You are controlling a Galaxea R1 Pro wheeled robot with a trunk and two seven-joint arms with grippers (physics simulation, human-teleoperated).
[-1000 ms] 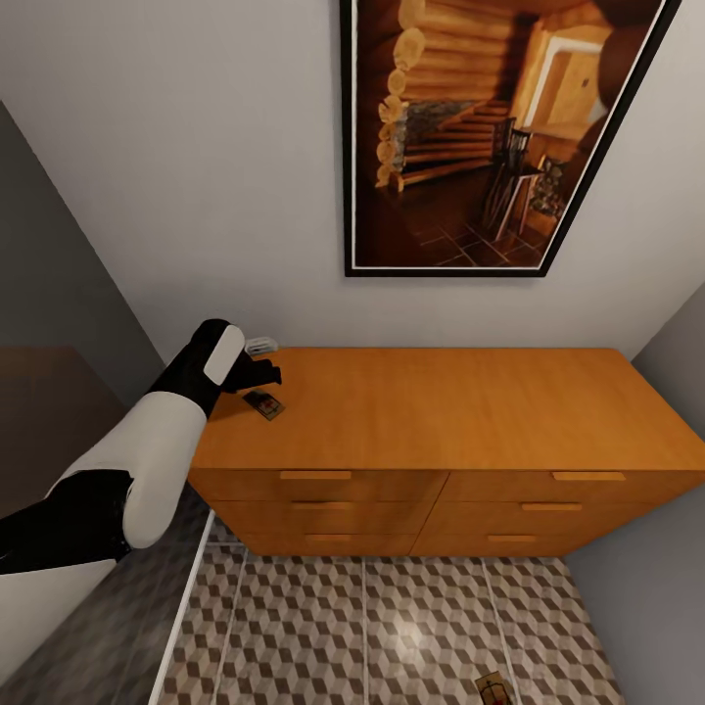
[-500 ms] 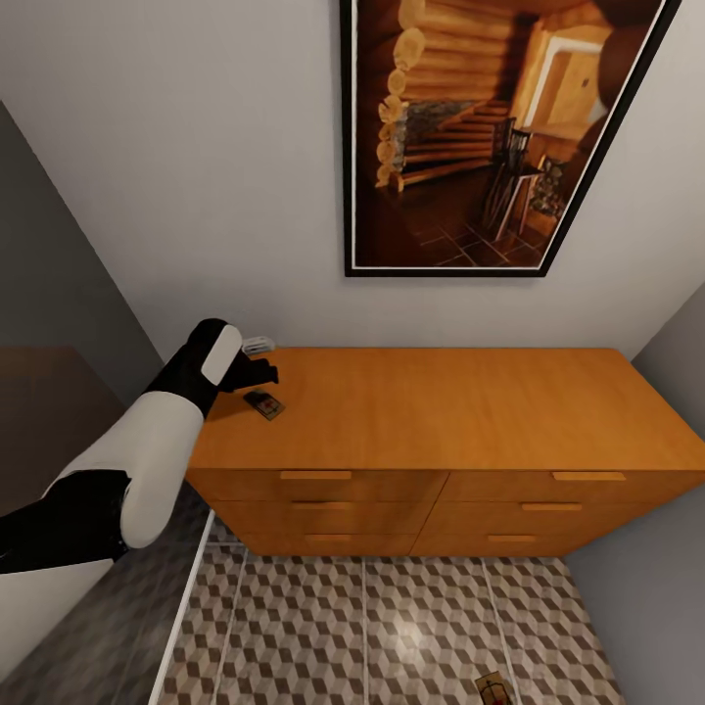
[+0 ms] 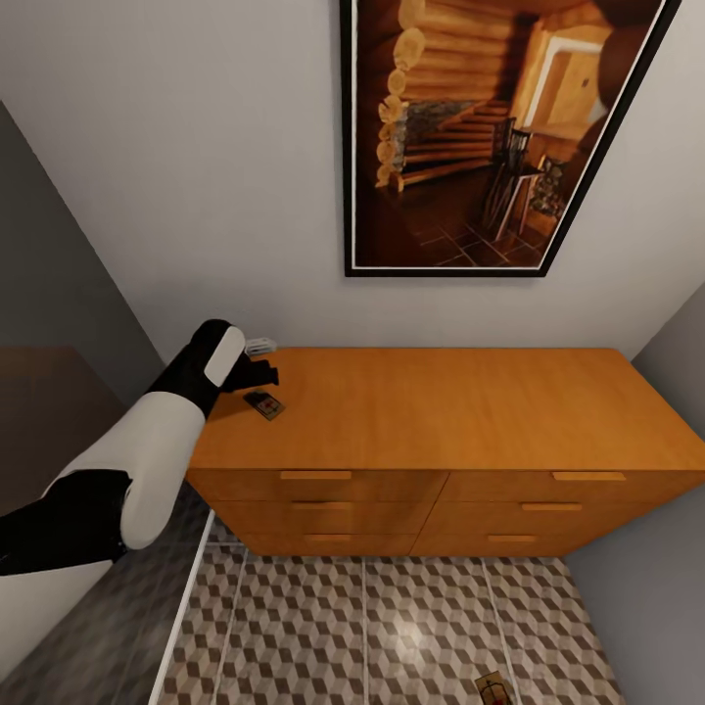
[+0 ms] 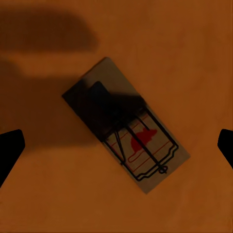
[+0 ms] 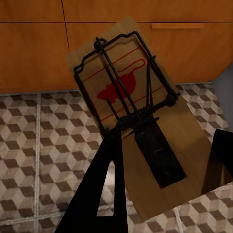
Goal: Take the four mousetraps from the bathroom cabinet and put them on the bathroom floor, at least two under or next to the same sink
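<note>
Barely shifted: left end effector point(image 3: 257, 375) | fingers apart over mousetrap point(image 4: 127, 124) | right end effector point(image 5: 162, 182) clamps second mousetrap point(image 5: 131, 111)

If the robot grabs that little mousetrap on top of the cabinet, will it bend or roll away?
Probably neither. The mousetrap looks like a flat stiff board, so it likely won't bend or roll. Lying flush on the cabinet, it might slide, with thin edges for the left hand.

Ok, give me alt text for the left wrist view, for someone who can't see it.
A mousetrap lies flat and diagonal on the orange-brown cabinet top, its red mouse print and dark wire bar facing up. The left gripper hangs open above it, one dark fingertip at each side edge, and a shadow falls over one end of the trap.
</note>
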